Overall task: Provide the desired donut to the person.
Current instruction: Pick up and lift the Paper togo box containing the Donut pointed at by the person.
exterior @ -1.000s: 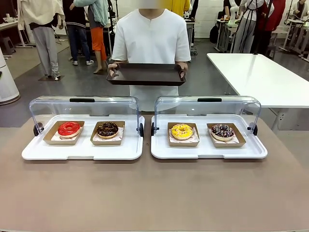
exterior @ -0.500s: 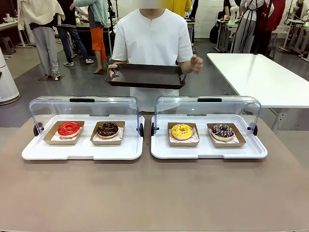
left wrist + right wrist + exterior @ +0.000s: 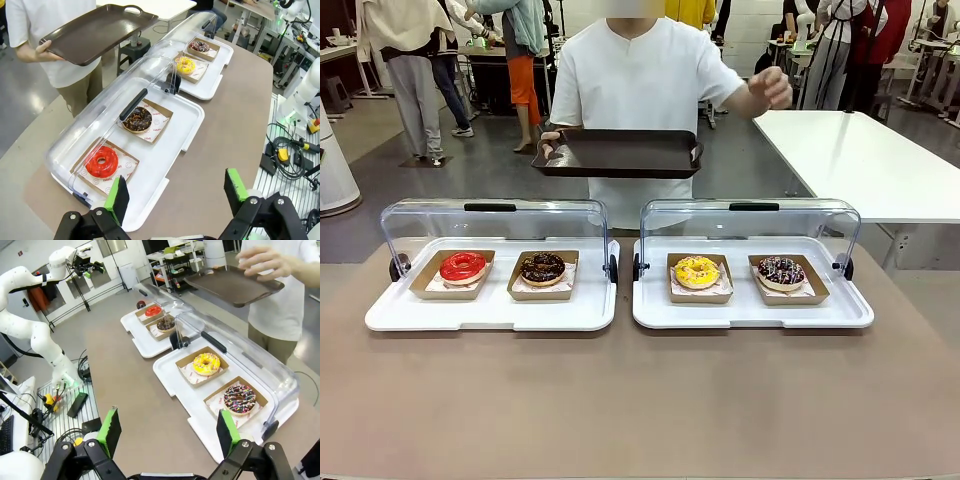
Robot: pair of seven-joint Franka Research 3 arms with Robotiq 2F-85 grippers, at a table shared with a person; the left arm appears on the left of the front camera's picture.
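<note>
Person's (image 3: 635,80) one hand (image 3: 772,92) has let go of the tray (image 3: 620,152) handle since a second ago. It is now lifted to shoulder height, out to the side, fingers loosely curled. Other hand (image 3: 550,145) carries the tray alone at chest height; tray has slid a little toward that hand.

Left pincer (image 3: 176,189): released, green pads wide apart, nothing between them, hanging over the table (image 3: 235,115).
- Red donut (image 3: 102,161) is nearest, just ahead of the picture-left finger.
- Chocolate donut (image 3: 137,119) lies farther ahead in the same case (image 3: 190,117).
- Yellow donut (image 3: 185,65) and sprinkled donut (image 3: 200,46) lie well beyond, in the second case (image 3: 212,82).
- Person stands past the cases, far from this pincer.

Right pincer (image 3: 168,427): released too, pads wide, empty, over the table.
- Sprinkled donut is nearest, ahead of the picture-right finger.
- Yellow donut comes next, in the same case.
- Red and chocolate donuts lie well off in the farther case.
- In this view the lifted hand sits above the tray, far ahead; whether it touches the tray I cannot tell.

Each donut sits in its own brown paper boat, all four inside the cases. Clear lids (image 3: 492,225) arch over the cases on the person's side. Both pincers are well apart from every donut and from the person.
</note>
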